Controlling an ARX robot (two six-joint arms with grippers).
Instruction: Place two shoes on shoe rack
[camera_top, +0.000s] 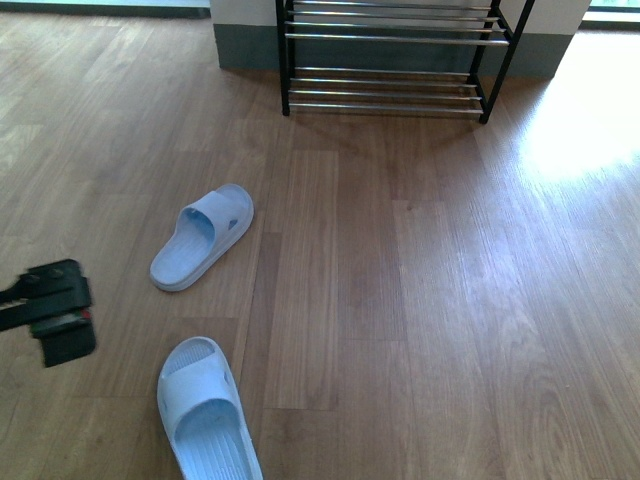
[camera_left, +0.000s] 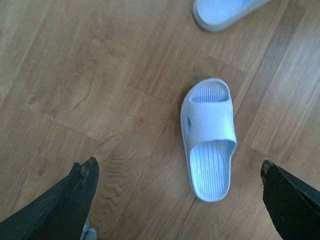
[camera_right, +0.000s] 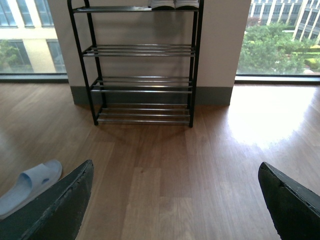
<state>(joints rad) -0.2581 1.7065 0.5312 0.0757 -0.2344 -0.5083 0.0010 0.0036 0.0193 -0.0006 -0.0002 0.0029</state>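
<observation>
On the wood-plank floor (camera_top: 420, 300), the left gripper (camera_left: 178, 166) hangs at the left, jaws apart. One pale blue slide (camera_top: 205, 415) lies just beside it and the other slide (camera_top: 203, 237) lies farther off. The shoe rack (camera_top: 390, 90) stands against the wall, with sun glare to its right. The right gripper (camera_right: 175, 166) also has its jaws apart.
</observation>
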